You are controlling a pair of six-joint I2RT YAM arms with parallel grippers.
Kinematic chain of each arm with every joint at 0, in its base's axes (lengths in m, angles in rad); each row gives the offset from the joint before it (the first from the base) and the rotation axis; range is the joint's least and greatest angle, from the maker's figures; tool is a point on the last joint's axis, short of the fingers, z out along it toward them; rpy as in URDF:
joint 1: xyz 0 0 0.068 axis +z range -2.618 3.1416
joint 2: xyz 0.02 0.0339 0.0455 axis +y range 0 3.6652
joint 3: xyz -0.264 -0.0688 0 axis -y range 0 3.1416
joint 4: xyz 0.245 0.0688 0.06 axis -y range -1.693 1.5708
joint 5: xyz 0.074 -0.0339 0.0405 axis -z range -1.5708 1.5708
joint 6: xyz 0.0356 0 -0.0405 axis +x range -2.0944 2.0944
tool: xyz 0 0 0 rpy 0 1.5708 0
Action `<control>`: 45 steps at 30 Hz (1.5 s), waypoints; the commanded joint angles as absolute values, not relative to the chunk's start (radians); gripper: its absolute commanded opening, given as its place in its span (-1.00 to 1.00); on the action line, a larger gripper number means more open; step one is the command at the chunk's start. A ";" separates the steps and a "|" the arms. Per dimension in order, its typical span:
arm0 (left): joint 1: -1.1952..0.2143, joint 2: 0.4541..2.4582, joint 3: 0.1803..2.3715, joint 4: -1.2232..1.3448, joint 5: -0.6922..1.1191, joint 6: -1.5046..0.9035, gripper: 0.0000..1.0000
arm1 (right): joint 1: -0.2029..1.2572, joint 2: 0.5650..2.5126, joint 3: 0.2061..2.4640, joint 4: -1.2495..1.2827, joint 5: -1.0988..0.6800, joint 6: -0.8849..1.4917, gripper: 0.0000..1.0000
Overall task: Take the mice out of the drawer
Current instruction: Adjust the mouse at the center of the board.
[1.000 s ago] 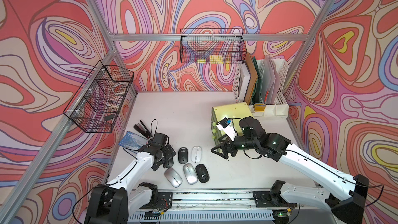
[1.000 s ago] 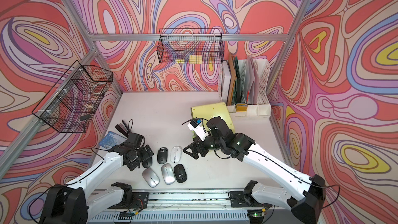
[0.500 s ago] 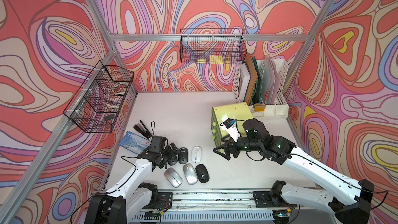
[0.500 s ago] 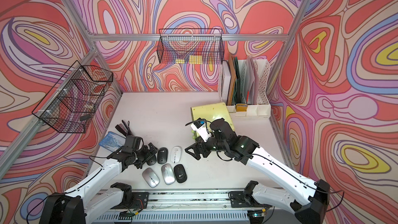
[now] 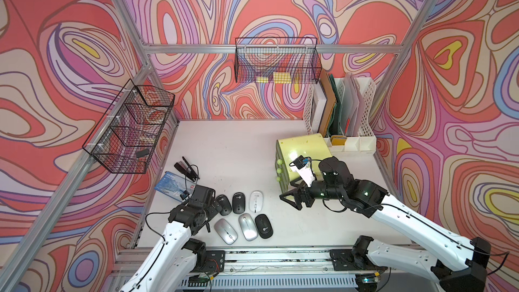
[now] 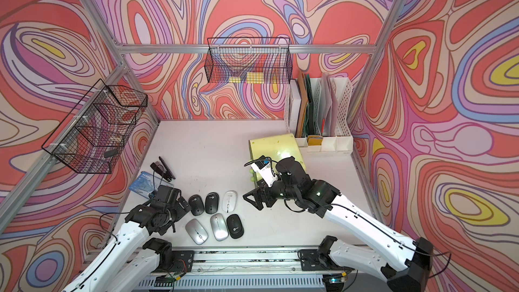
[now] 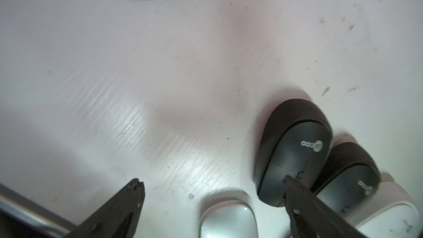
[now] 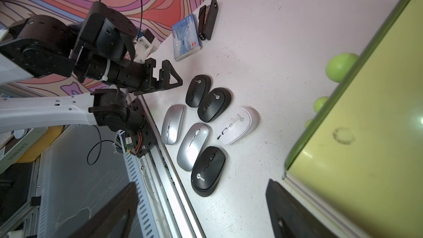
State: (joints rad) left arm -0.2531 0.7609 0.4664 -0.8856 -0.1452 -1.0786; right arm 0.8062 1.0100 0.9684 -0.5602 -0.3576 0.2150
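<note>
Lying out on the tabletop (image 5: 238,147), all six mice (image 5: 247,226) sat in two rows.
Three black, two silver and one white, they lay near the front edge, apart from the yellow-green drawer unit (image 5: 304,147). The left tool (image 7: 211,180) stood with jaws wide apart just beside the end black mouse (image 5: 223,205), holding nothing; the right tool (image 5: 291,200) hung apart and empty between mice and drawer unit.

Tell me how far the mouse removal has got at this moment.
Done: six mice lie in two rows on the table; the yellow-green drawer unit looks shut. In hand: nothing; the left gripper and right gripper have jaws open and empty. Left: nothing visible, though the drawers' insides are hidden.
</note>
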 commanded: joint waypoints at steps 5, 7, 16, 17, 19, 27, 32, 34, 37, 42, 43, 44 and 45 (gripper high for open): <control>-0.370 0.680 0.469 -1.011 -0.090 -1.209 1.00 | 0.810 0.955 0.948 -0.579 -0.318 0.192 0.84; -0.373 0.650 0.441 -0.985 -0.025 -1.205 1.00 | 0.810 0.954 0.942 -0.572 -0.319 0.192 0.84; -0.493 0.658 0.408 -1.022 0.006 -1.255 1.00 | 0.809 0.966 0.949 -0.570 -0.318 0.181 0.84; -0.501 0.673 0.408 -1.017 0.009 -1.251 1.00 | 0.810 0.967 0.948 -0.570 -0.313 0.179 0.84; -0.503 0.702 0.409 -0.988 0.021 -1.240 1.00 | 0.809 0.965 0.942 -0.563 -0.310 0.180 0.84; -0.518 0.822 0.349 -0.588 0.127 -1.212 1.00 | 0.810 0.976 0.939 -0.553 -0.305 0.177 0.85; -0.560 0.897 0.393 -0.545 0.095 -1.186 1.00 | 0.809 0.998 0.952 -0.561 -0.308 0.169 0.85; -0.569 0.873 0.418 -0.593 0.071 -1.174 1.00 | 0.809 1.002 0.953 -0.557 -0.308 0.167 0.85; -0.569 0.753 0.484 -0.796 -0.039 -1.193 1.00 | 0.809 1.007 0.952 -0.553 -0.310 0.167 0.85; -0.569 0.553 0.723 -1.198 -0.358 -1.216 1.00 | 0.810 1.007 0.954 -0.544 -0.318 0.163 0.85; -0.569 0.550 0.762 -1.243 -0.410 -1.203 1.00 | 0.810 1.007 0.958 -0.542 -0.322 0.162 0.85; -0.569 0.561 0.801 -1.295 -0.463 -1.216 1.00 | 0.810 1.007 0.969 -0.545 -0.326 0.158 0.85; -0.569 0.576 0.824 -1.295 -0.492 -1.196 1.00 | 0.810 1.004 0.981 -0.545 -0.338 0.153 0.85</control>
